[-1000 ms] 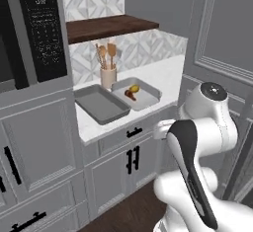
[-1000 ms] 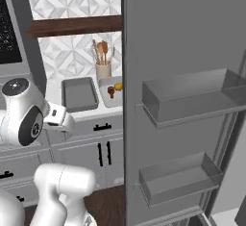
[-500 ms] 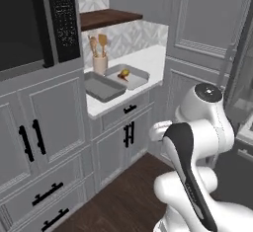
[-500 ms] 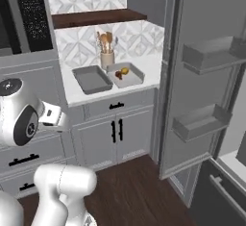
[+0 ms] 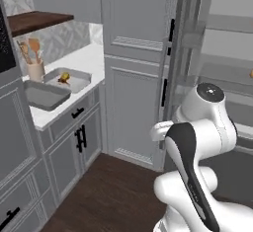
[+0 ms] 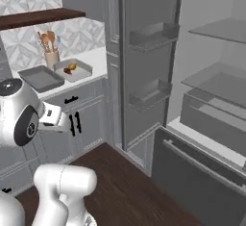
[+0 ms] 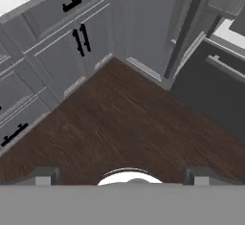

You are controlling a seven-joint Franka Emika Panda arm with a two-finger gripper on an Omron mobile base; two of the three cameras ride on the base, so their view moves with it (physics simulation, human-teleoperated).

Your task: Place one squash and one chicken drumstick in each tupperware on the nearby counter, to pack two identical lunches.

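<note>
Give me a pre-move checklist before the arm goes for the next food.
1. Gripper open and holding nothing: ok, jaws wide apart over bare floor.
2. Far tupperware already has food in it: ok, small yellow and orange pieces lie inside.
3. Near tupperware filled: not ok, it looks bare.
4. Both containers sit flat on the counter beside the crock: ok.
5. Fridge door open: ok, shelves are exposed.
6. Remaining squash and drumstick located: cannot tell, none made out on the visible shelves.
</note>
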